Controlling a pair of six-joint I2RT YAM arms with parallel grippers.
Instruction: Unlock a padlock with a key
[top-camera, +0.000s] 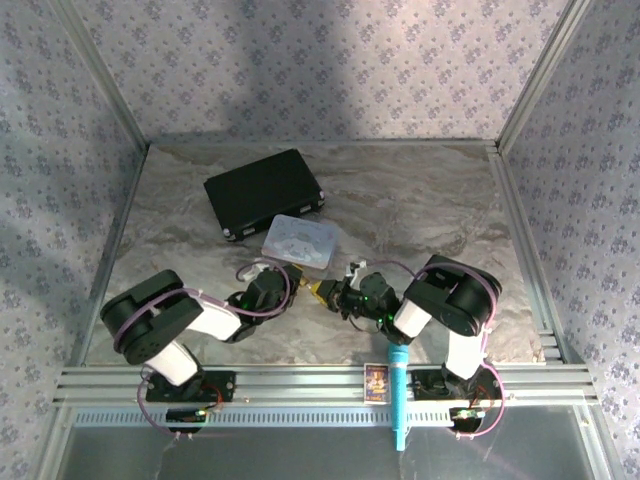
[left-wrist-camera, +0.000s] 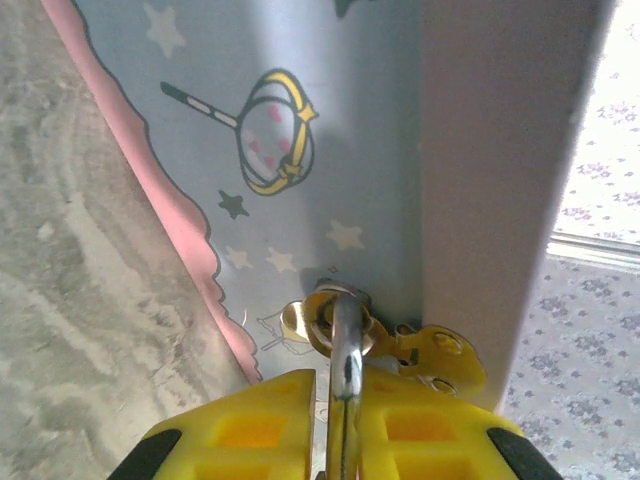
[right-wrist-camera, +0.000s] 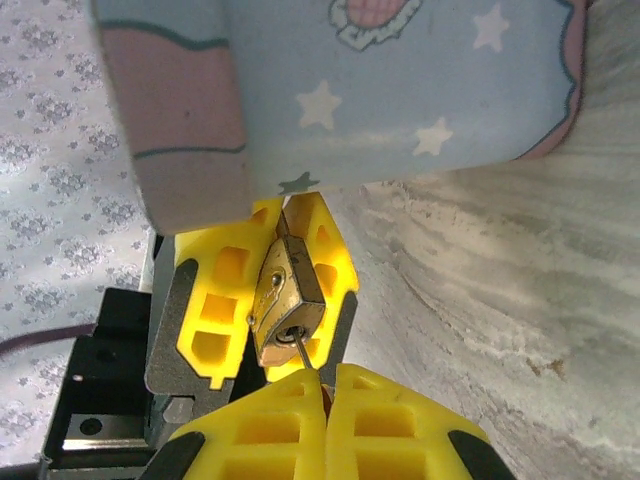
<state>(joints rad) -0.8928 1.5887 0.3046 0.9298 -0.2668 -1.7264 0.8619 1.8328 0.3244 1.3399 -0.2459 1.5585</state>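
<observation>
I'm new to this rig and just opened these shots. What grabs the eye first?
The two arms meet mid-table: the left pincer clamps the brass padlock, while the right pincer holds the thin key at its keyhole. Right behind them sits the pastel tin, starry blue and pink.

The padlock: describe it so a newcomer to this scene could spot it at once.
In the top view, find the pastel tin mid-table and look just below it. There the left end effector clamps the padlock: a small brass block with a silver shackle, far smaller than the tin, the key at its keyhole.
</observation>
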